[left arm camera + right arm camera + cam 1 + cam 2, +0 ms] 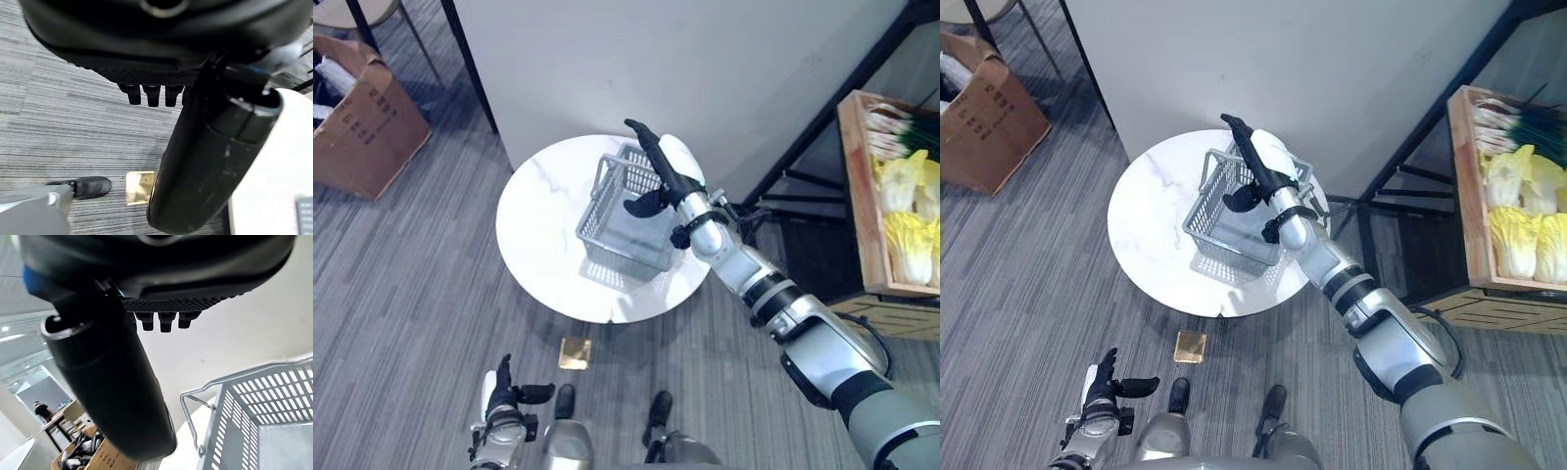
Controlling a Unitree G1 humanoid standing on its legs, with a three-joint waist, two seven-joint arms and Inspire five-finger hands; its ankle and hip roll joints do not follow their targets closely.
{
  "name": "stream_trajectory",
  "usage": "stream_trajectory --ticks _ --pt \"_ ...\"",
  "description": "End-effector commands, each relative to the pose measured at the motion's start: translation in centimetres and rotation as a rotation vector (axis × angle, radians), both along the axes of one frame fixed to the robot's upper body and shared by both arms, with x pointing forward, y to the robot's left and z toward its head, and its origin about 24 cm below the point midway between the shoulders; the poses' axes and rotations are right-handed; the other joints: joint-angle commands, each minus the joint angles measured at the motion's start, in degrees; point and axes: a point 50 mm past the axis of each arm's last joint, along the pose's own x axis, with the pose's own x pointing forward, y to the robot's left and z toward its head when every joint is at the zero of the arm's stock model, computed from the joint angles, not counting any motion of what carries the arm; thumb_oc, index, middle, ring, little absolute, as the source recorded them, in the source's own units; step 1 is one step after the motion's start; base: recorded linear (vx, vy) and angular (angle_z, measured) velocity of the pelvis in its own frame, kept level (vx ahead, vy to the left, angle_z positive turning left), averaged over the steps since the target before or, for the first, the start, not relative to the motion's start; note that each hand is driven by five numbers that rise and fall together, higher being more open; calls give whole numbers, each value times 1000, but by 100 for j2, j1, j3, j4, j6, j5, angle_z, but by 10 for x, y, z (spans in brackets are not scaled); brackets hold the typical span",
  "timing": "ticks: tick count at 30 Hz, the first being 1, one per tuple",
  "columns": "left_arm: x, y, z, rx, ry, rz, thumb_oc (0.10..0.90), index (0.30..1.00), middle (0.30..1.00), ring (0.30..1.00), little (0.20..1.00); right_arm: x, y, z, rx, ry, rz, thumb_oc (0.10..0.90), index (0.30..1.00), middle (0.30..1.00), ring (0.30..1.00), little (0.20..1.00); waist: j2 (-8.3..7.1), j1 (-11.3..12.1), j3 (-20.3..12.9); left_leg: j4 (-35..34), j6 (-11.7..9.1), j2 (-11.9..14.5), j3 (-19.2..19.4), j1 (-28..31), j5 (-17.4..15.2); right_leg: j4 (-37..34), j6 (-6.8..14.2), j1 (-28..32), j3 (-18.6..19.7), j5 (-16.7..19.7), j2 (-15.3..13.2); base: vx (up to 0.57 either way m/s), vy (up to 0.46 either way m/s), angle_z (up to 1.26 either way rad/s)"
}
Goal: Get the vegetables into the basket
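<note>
A: Head pair? 
B: High up, facing steeply down; both eyes share the round table (548, 245), grey basket (625, 227) and wooden crate (1469, 196).

A: Wrist cameras? 
B: Very close. Left looks along the left hand (195, 161) to the carpet (73, 122); right along the right hand (112, 382), sharing the basket with the head views.

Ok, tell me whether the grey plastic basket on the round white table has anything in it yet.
Empty. The grey plastic basket stands upright on the round white table with its floor bare; the right hand hovers open above it, holding nothing.
</note>
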Motion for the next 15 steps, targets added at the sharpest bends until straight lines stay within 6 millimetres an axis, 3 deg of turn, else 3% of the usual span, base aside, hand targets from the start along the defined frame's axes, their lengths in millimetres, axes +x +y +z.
stream_trajectory --ticks 1,5,10,15 --pt "29 8 17 47 -103 -46 900 1000 1000 1000 1000 7 18 89 173 -236 25 900 1000 1000 1000 1000 -196 1 90 -51 118 -75 -158 29 -224 -6 330 410 248 -133 -419 -6 32 9" --pt "31 8 18 47 -106 -52 900 1000 1000 1000 1000 14 16 97 204 -224 -12 900 1000 1000 1000 1000 -178 58 146 -51 119 -96 -206 -59 -201 -6 336 363 218 -127 -431 2 28 8" --pt "38 3 19 34 -111 -65 900 1000 1000 1000 1000 24 -3 119 245 -240 -114 900 1000 1000 1000 1000 -97 184 306 -51 127 -153 -318 -276 -150 -6 355 246 129 -119 -462 4 39 11" --pt "42 -2 19 18 -112 -84 900 1000 1000 1000 1000 29 -14 123 243 -225 -168 900 1000 1000 1000 1000 -34 222 388 -51 138 -190 -376 -386 -133 -6 364 177 93 -104 -502 9 36 6"
